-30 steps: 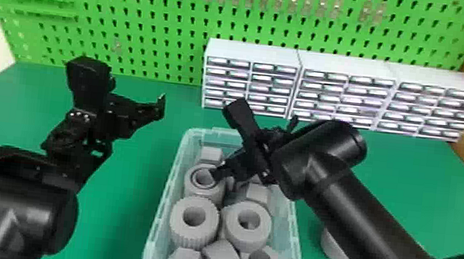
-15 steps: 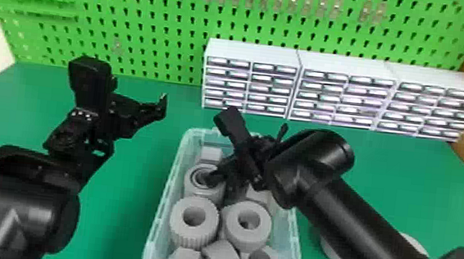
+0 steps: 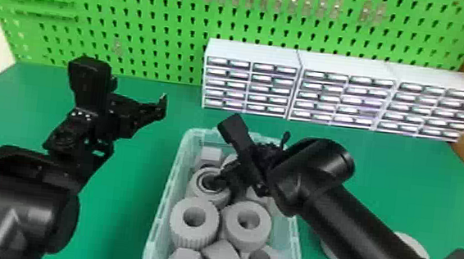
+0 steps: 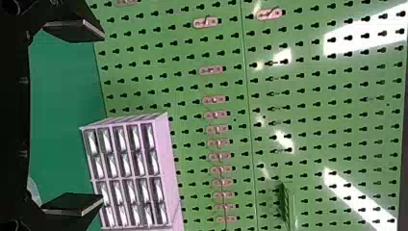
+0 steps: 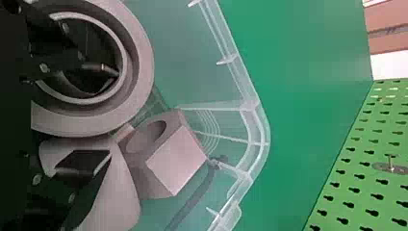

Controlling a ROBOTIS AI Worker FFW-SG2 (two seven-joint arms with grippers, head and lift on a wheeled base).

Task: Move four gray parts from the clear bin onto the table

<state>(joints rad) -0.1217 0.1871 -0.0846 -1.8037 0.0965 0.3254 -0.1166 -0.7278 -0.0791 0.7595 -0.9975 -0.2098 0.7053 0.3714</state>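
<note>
Head view: the table carries the bin, with gray parts packed inside, and right of it lies a pale disc, partly hidden by the right arm. That arm comes in from the near right, crosses the bin's right wall and bends at the wrist, down and left into the far half. The left arm is parked over the table, left of the bin, its left gripper empty with fingers wide apart.

What matters is the ring, in the bin's far left area, its hole facing up and its axis roughly upright; any slight lean I can't judge. The right gripper is right at it, the left well apart. Its fingers are apart, straddling the ring's wall: one is in the hole, the other outside on the far right side, over a neighboring part. Beyond the ring sits a block, close to the far left corner. Closing on that wall looks like the next move, and the outer finger could snag the neighbor; whether either finger touches the ring, I can't tell
</note>
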